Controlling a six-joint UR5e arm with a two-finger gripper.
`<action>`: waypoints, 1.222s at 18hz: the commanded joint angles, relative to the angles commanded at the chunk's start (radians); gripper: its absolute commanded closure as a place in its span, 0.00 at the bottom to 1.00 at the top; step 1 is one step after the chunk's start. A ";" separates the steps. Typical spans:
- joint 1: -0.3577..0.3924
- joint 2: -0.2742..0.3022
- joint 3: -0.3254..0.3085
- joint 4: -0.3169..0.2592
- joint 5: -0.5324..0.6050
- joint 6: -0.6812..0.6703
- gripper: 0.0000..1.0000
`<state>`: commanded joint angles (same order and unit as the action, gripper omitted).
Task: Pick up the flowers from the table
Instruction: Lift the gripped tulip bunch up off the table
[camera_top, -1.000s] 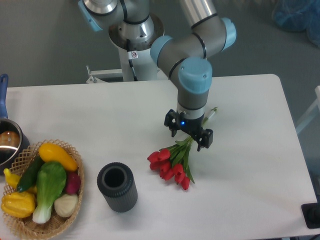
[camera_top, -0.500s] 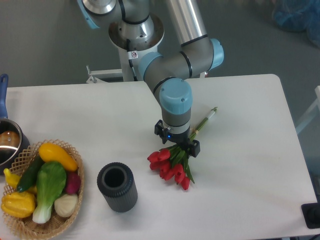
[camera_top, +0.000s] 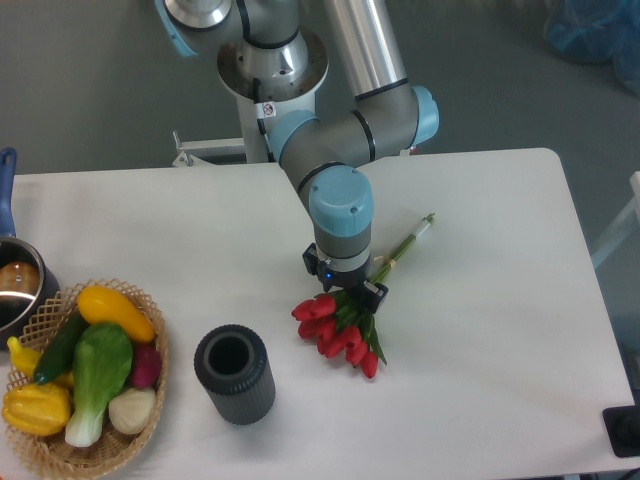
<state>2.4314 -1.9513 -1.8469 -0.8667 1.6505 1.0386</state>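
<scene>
The white desk (camera_top: 200, 230) carries a basket (camera_top: 60, 445) of produce at its left edge and a dark cup (camera_top: 235, 373) nearby. The flowers (camera_top: 340, 328) lie mid-desk. The claw (camera_top: 345, 290) sits over their leaves; whether it grips them cannot be told.

Wicker basket (camera_top: 45, 447), lower left corner: holds a yellow squash (camera_top: 117, 311), a dark green cucumber (camera_top: 58, 348), a pale green leafy vegetable (camera_top: 96, 375), a red-purple round vegetable (camera_top: 147, 364), an onion (camera_top: 131, 409) and a yellow pepper (camera_top: 35, 408).
Dark ribbed cylinder (camera_top: 234, 374), upright, open at the top, just right of the basket.
Metal pot (camera_top: 17, 284) with a blue handle (camera_top: 6, 186), left edge, partly cut off.
</scene>
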 joint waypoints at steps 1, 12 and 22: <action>0.000 0.009 0.000 -0.003 0.000 -0.006 1.00; 0.041 0.037 0.092 -0.072 0.028 -0.015 1.00; 0.110 0.031 0.333 -0.314 -0.070 0.037 1.00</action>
<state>2.5418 -1.9206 -1.5141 -1.1811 1.5801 1.0752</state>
